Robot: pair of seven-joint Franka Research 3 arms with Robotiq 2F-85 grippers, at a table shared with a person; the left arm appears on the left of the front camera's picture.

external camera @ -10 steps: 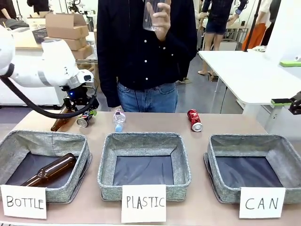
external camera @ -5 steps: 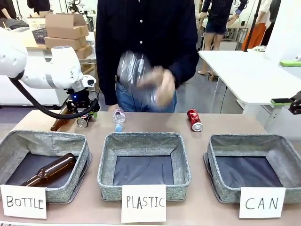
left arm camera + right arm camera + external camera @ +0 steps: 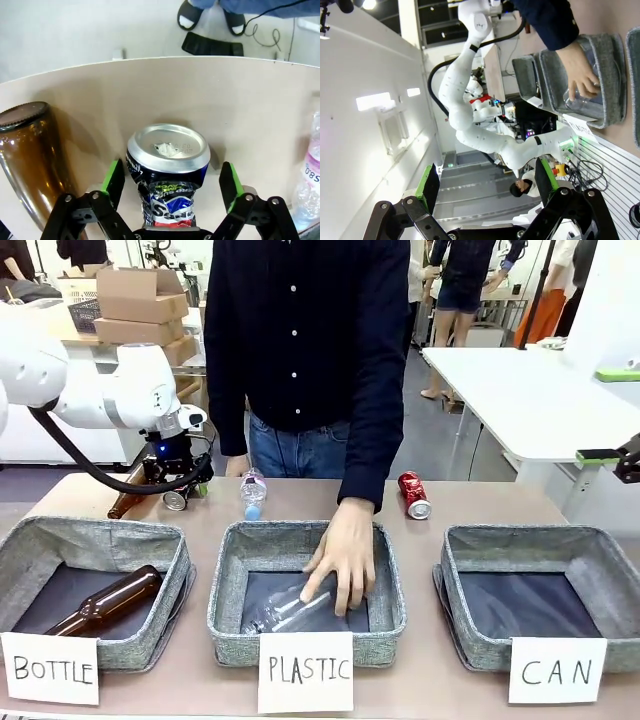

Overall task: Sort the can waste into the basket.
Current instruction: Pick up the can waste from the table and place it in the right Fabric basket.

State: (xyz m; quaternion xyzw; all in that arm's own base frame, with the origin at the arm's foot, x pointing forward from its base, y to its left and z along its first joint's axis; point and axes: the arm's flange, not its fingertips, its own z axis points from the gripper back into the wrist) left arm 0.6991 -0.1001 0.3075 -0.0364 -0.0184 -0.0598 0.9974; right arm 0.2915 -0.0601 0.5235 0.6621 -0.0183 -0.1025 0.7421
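Your left arm comes in from the left, wrist bent down over the far-left part of the table (image 3: 480,505). The left gripper (image 3: 180,490) pts down at the dark can (image 3: 177,501), which lies on the tabletop near the far edge, just beside a brown bottle (image 3: 124,506).

In the wrist view the left gripper (image 3: 171,177) straddles the dark can (image 3: 167,155). Jaws are open w/ one green pad each side: one pad v. close to the can wall, the other w/ a clear gap, so it isn't clamped. The can's silver end faces the wrist camera and its body is dented. The brown bottle (image 3: 30,145) is close on one side; a small plastic bottle (image 3: 310,172) is farther off on the other.

The red can (image 3: 414,495) lies on the far side of the table, well apart from the left gripper. The CAN basket (image 3: 470,635) sits front right behind its white card (image 3: 557,670), dark lining showing.

Right gripper (image 3: 485,185): jaws wide apart, gripping nothing, wrist rolled so the table stands on edge.

The person's hand (image 3: 345,558) is down in the middle basket (image 3: 225,625), fingers on a clear bottle (image 3: 285,612).
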